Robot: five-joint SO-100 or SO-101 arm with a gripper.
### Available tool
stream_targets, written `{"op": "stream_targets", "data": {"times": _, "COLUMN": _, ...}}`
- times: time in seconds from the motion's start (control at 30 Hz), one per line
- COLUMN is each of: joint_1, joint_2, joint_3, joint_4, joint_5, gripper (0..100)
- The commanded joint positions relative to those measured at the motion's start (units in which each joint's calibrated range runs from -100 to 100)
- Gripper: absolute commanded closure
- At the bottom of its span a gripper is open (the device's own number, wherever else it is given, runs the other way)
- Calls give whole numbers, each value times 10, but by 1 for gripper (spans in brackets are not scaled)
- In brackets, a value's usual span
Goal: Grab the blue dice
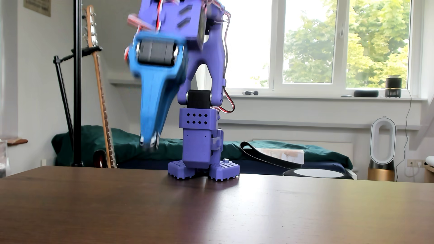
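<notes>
My bright blue gripper (148, 143) hangs from the purple arm and points down, left of the arm's base (203, 169). It is blurred by motion and well above the brown table (211, 211). Its jaws stand close together. A small dark lump with white spots, which looks like the blue dice (148, 146), sits pinched at the fingertips. No dice lies on the table.
The arm's base stands at the table's far edge, in the middle. Behind the table are a black stand pole (77, 82), a guitar (101, 93) and a bed with a green cover (131, 145). A white fan (382, 140) stands at the right.
</notes>
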Motion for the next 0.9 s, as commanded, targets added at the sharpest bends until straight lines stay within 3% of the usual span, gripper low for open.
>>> {"op": "stream_targets", "data": {"times": 0.0, "joint_1": -49, "joint_2": -206, "joint_3": -107, "joint_4": 73, "joint_5": -21, "gripper": 99}}
{"op": "stream_targets", "data": {"times": 0.33, "joint_1": -83, "joint_2": -499, "joint_3": -48, "joint_4": 197, "joint_5": -3, "gripper": 98}}
{"op": "stream_targets", "data": {"times": 0.57, "joint_1": 54, "joint_2": -509, "joint_3": 199, "joint_4": 30, "joint_5": -12, "gripper": 98}}
{"op": "stream_targets", "data": {"times": 0.87, "joint_1": 50, "joint_2": -503, "joint_3": 424, "joint_4": -160, "joint_5": -12, "gripper": 98}}
